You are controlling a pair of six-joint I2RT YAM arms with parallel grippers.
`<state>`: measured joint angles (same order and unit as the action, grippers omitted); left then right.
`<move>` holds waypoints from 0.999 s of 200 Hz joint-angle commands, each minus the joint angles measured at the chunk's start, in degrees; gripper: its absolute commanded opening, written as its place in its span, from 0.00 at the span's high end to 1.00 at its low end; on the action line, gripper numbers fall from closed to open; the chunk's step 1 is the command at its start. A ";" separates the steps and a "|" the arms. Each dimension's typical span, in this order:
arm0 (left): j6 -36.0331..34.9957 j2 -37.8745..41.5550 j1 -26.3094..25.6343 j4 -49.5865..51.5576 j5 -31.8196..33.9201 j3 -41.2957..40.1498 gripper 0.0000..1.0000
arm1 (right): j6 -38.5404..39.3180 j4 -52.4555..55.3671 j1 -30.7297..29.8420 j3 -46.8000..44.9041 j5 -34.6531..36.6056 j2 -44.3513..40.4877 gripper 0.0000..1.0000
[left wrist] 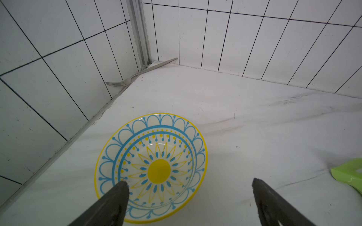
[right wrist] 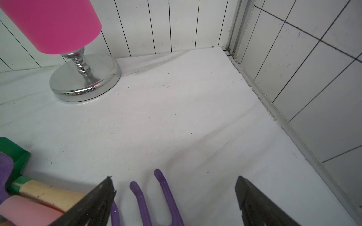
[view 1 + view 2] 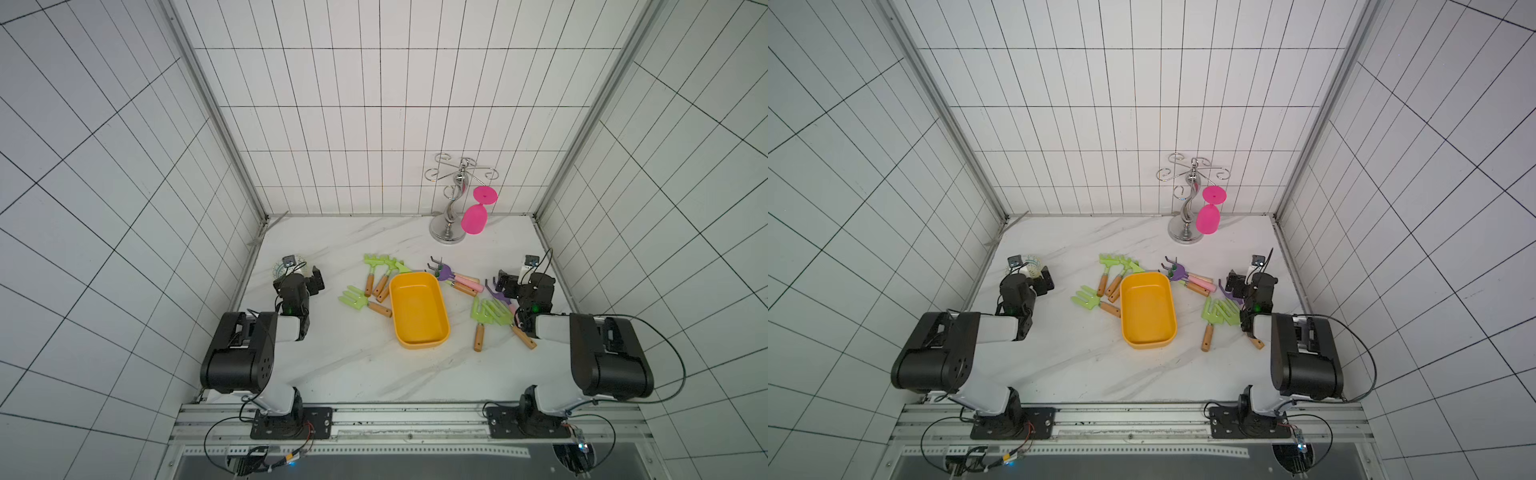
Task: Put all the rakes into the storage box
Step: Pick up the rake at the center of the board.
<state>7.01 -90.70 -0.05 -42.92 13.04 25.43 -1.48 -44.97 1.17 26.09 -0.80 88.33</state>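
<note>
Shows left jaws released, empty, over round blue-and-yellow patterned bowl [image 1: 152,137]; right jaws released, empty, over purple plastic rake [image 2: 140,201] tines. Finds shallow yellow-orange plastic storage box [image 3: 419,309] mid-frame in both top views, empty, green wooden-handled plastic rakes [image 3: 355,300] flanking it on white marbled bench [image 3: 353,365].

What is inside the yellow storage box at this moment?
Nothing shows inside the storage box: its floor is bare in both top views. The rakes lie outside it, on the table. Its near wall may hide a thin strip of floor.

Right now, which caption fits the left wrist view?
Open left gripper near round blue-and-yellow patterned bowl; steel fork by tiled wall.
</note>
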 commanded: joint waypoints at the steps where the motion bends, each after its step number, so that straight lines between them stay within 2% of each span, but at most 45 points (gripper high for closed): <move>1: -0.41 1.06 0.23 -0.68 -0.87 0.58 0.01 | 0.32 -1.07 0.54 -1.04 -0.17 0.00 0.01; 110: -0.33 1.14 0.32 -0.28 -1.05 0.74 0.01 | 0.32 -0.88 0.50 -1.01 -0.18 -0.09 0.01; 125: -0.41 1.23 0.27 -0.41 -1.05 0.59 0.01 | -1.77 -1.82 0.45 -1.56 5.30 -1.23 0.01; 139: -0.69 1.31 0.24 -1.15 -1.02 0.50 0.01 | -3.89 5.23 0.48 0.29 11.01 -6.20 0.01; 147: -2.14 1.70 -0.16 -2.88 -0.62 0.90 0.02 | -4.24 14.37 0.46 3.14 11.46 -9.73 0.01; 165: -3.22 7.57 -2.68 14.19 3.01 7.73 0.01 | -10.42 33.57 0.41 11.29 10.93 -14.01 0.01; 178: -1.11 11.85 -4.98 29.21 5.08 14.01 0.01 | -15.33 44.69 0.14 16.66 8.90 -14.97 0.01; 200: 8.60 16.57 -9.68 48.73 7.61 22.30 0.02 | -20.05 56.04 -0.69 20.56 4.06 -15.95 0.01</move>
<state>7.84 -79.83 -5.69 -17.85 16.97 39.77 -12.80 -10.28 1.13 41.43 6.61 74.04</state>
